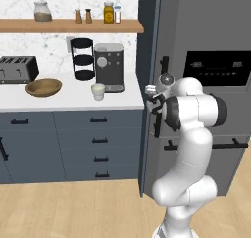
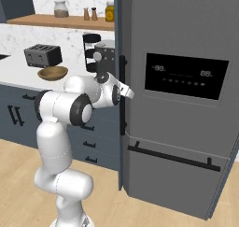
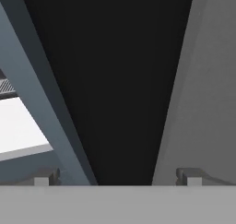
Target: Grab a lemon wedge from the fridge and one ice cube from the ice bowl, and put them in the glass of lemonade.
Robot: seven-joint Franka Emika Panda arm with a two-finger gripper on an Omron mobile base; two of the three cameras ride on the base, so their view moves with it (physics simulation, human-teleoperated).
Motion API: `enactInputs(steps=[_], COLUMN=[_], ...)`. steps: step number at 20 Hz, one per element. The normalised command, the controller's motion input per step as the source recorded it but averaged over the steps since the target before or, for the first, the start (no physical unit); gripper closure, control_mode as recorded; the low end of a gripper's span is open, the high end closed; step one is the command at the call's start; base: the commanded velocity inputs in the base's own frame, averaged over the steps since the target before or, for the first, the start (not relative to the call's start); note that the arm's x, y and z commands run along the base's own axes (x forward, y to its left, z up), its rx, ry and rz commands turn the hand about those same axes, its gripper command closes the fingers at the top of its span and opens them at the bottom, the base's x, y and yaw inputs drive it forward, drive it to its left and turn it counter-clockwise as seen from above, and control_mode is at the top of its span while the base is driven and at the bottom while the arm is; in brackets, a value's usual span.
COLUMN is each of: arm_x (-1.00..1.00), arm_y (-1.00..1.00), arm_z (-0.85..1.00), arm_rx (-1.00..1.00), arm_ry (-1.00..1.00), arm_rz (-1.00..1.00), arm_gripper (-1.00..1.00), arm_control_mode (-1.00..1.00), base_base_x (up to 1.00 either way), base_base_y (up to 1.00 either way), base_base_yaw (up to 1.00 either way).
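Standing at the right of the kitchen, the tall dark-grey fridge (image 1: 206, 46) has its door shut, with a black dispenser panel (image 2: 186, 75) on its front and a long black vertical handle (image 2: 123, 95) along its left edge. The white robot arm (image 1: 188, 149) rises from the floor in front of it and bends toward that handle. To the left runs a white counter (image 1: 68, 101) over dark blue drawers (image 1: 98, 146), with a wooden shelf (image 1: 68, 25) of jars on the wall above.

On the counter, from left to right, sit a dark toaster (image 1: 17, 68), a brown wooden ice bowl (image 1: 43, 87), a black round rack (image 1: 83, 59) and a grey coffee machine (image 1: 109, 67). The small pale glass of lemonade (image 1: 98, 90) stands near the front of the coffee machine, well apart from the bowl.

The gripper (image 3: 118, 177) is spread wide and holds nothing. In the hand view its two finger tips (image 3: 44, 177) sit either side of the black handle, which lies between them, with the fridge door on one side.
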Motion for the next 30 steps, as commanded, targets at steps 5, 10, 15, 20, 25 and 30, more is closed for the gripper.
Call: enactInputs(steps=[5, 10, 15, 20, 25, 30], arm_x=[0.02, 0.0, -0.49, -1.0, -1.0, -1.0], arm_y=[0.0, 0.0, -0.08, -0.38, -0.44, -0.48], arm_z=[0.0, 0.0, 0.05, 0.49, 0.96, 1.0], arm_rx=[0.0, 0.0, 0.0, 0.0, 0.0, 0.0], arm_ry=[0.0, 0.0, -0.03, -0.03, -0.1, -0.14], arm_rz=[0.0, 0.0, -0.02, -0.16, -0.25, -0.26], arm_gripper=[1.0, 1.0, 1.0, 1.0, 1.0, 1.0], arm_control_mode=[-1.0, -1.0, -1.0, -1.0, -1.0, -1.0], base_base_x=[0.0, 0.0, 0.0, 0.0, 0.0, 0.0], base_base_y=[0.0, 0.0, 0.0, 0.0, 0.0, 0.0], base_base_yaw=[0.0, 0.0, 0.0, 0.0, 0.0, 0.0])
